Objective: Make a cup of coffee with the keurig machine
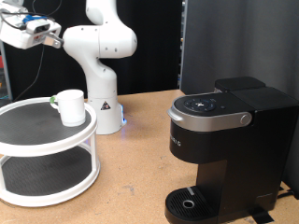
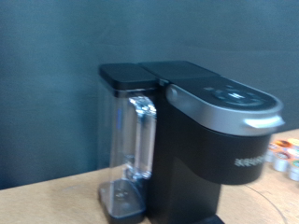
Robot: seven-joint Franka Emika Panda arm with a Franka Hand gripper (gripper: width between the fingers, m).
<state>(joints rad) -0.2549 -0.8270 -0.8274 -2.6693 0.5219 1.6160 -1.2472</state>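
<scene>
The cup (image 1: 70, 105) is a white mug with a green handle, standing upright on the top tier of a round white two-tier shelf (image 1: 28, 140) at the exterior view's left. The keurig machine (image 1: 229, 140) is black with a silver-grey handle, its lid is down, and it stands at the exterior view's right with a round drip tray (image 1: 192, 203) at its base. My gripper (image 1: 21, 35) is high at the exterior view's top left, above the shelf and apart from the cup. The wrist view shows the keurig machine (image 2: 206, 140) and its clear water tank (image 2: 131, 154) from a distance. No fingers show there.
The white arm base (image 1: 103, 103) stands behind the shelf on the wooden table (image 1: 140, 159). A dark curtain hangs behind. Small blurred orange and white items (image 2: 285, 154) show at the wrist view's edge beside the machine.
</scene>
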